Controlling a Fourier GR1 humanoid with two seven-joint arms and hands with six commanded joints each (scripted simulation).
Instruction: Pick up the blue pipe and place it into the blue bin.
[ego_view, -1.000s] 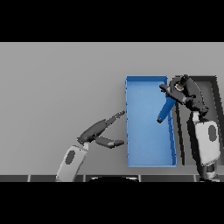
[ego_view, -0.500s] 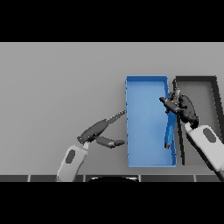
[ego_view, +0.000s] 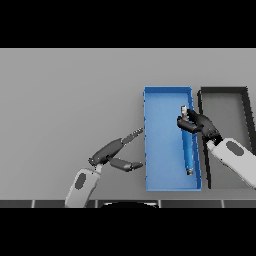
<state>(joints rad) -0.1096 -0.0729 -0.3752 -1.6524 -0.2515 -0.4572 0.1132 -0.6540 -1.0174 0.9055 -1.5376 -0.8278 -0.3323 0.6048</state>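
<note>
The blue pipe (ego_view: 187, 145) lay lengthwise inside the blue bin (ego_view: 161, 145), near its right wall. The right robot hand (ego_view: 198, 124) reached over that wall with its fingers curled around the pipe's upper end. The left robot hand (ego_view: 113, 153) rested spread on the grey desk (ego_view: 65, 100), left of the bin, with a black bin (ego_view: 225, 107) to the right.

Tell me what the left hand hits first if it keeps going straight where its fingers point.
Likely the blue bin: the left hand points up-right at its near wall, though height is unclear.
</note>
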